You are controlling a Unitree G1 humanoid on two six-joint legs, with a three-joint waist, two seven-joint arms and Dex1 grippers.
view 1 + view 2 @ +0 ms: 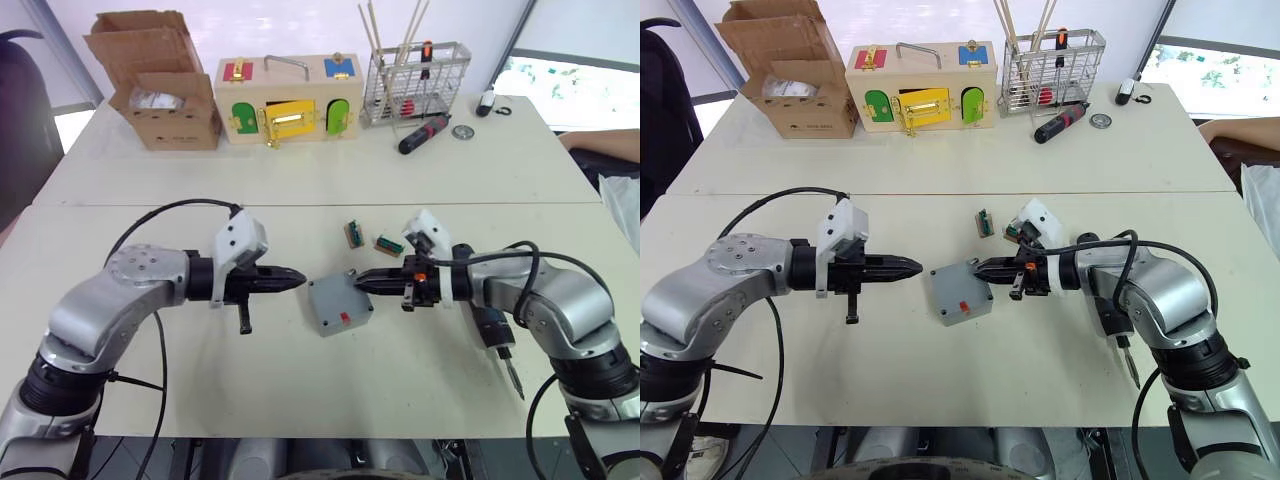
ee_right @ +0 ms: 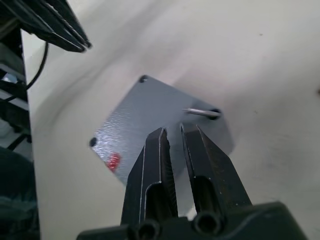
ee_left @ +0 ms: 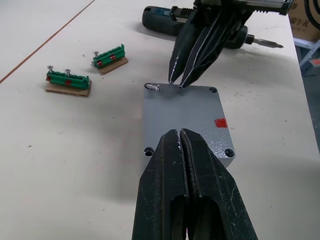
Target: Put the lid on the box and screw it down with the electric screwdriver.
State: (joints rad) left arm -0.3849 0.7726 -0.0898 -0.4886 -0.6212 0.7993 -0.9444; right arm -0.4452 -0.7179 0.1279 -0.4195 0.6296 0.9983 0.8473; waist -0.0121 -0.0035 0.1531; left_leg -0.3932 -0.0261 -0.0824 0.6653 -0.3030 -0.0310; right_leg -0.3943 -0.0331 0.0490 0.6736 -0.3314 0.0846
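1. From my head cameras, I am holding my left gripper (image 1: 297, 279) and my right gripper (image 1: 362, 280) facing each other across the box (image 1: 340, 305), which is lying in the middle of the desk (image 1: 300, 180) toward its near edge, with the lid (image 1: 958, 290) already seated on it. The electric screwdriver (image 1: 497, 340) is lying under my right forearm, near the desk's right edge. A wooden latch box (image 1: 288, 98), a cardboard carton (image 1: 160, 85) and a wire basket (image 1: 415, 82) are standing along the far edge.
2. In my left wrist view, my left fingers (image 3: 200, 175) are pressing together, closed on nothing, just short of the box. Two green terminal blocks (image 3: 67, 80) are lying beside it.
3. In my right wrist view, my right fingers (image 2: 150, 165) are sitting slightly apart above the lid's edge, gripping nothing. A screw (image 2: 200, 112) is leaning in one corner hole.
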